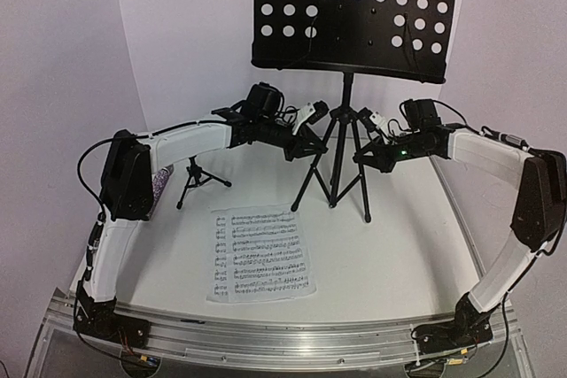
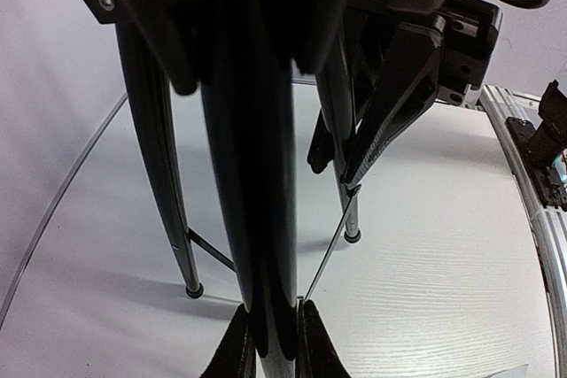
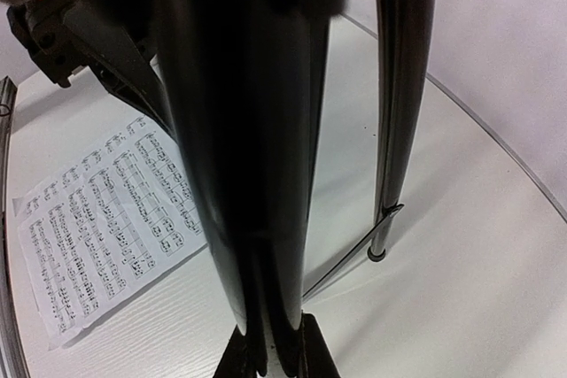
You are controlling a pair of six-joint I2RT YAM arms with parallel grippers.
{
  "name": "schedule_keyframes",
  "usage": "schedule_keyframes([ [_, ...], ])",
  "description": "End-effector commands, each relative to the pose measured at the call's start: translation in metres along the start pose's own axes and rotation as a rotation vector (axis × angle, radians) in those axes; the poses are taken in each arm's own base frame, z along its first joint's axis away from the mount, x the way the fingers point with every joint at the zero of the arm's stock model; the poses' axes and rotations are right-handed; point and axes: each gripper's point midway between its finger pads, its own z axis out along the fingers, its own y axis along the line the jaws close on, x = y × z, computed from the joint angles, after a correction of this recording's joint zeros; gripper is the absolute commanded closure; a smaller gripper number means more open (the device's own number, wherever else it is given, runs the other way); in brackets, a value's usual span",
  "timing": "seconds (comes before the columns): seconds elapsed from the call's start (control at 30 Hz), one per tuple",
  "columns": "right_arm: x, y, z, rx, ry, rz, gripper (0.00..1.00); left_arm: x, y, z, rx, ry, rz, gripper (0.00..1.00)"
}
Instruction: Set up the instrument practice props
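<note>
- Two pincers, one on each arm, pinch the tall black tripod music stand with perforated tray (image 1: 354, 11), which stands upright at the back middle of the white tabletop (image 1: 399, 245).
- The left pincer (image 2: 270, 351) is pressed onto a leg on the stand's left side. Its fingertips (image 2: 237, 353) squeeze the glossy black tube from both sides.
- The right pincer (image 3: 275, 356) is clamped the same way on a leg on the stand's right side, with the tube filling the gap between its tips.
- All the tripod feet in view rest on the tabletop.
- The white printed sheet-music paper (image 1: 263, 254) lies flat in front of the stand, nearer the arm bases. I cannot tell whether it is one page or two.
- The small black tripod mic stand (image 1: 197, 179) stands upright to the left, apart from the big stand.
- The glittery purple microphone (image 1: 162, 185) lies just left of that small stand, mostly hidden behind the left arm.
</note>
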Motion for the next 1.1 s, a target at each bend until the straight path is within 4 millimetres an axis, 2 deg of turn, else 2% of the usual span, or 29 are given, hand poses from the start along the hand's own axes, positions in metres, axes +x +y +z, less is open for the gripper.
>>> schedule_keyframes([
  [0.0, 0.041, -0.039, -0.046, 0.188, 0.162, 0.116, 1.00, -0.037, 0.030, -0.035, -0.107, -0.047, 0.121, 1.00],
  [0.13, 0.047, -0.026, -0.059, 0.163, 0.202, 0.109, 1.00, -0.036, 0.016, -0.028, -0.071, -0.020, 0.114, 1.00],
  [0.23, 0.055, -0.015, -0.064, 0.132, 0.230, 0.129, 1.00, -0.048, -0.003, -0.027, -0.025, -0.027, 0.099, 1.00],
  [0.3, 0.059, -0.014, -0.067, 0.125, 0.231, 0.151, 1.00, -0.056, -0.005, -0.029, -0.013, -0.040, 0.074, 1.00],
  [0.47, 0.073, -0.020, -0.074, 0.136, 0.244, 0.180, 1.00, -0.051, -0.001, -0.028, -0.031, -0.007, 0.083, 1.00],
  [0.73, 0.096, -0.028, -0.081, 0.181, 0.314, 0.131, 1.00, -0.034, -0.007, -0.034, -0.034, 0.061, 0.092, 1.00],
  [0.8, 0.096, -0.029, -0.082, 0.186, 0.319, 0.118, 1.00, -0.034, -0.011, -0.036, -0.026, 0.075, 0.093, 1.00],
  [0.97, 0.087, -0.038, -0.089, 0.207, 0.304, 0.100, 1.00, -0.051, -0.020, -0.040, -0.019, 0.065, 0.111, 1.00],
  [1.07, 0.091, -0.045, -0.095, 0.219, 0.304, 0.117, 1.00, -0.047, -0.022, -0.039, -0.014, 0.075, 0.097, 1.00],
])
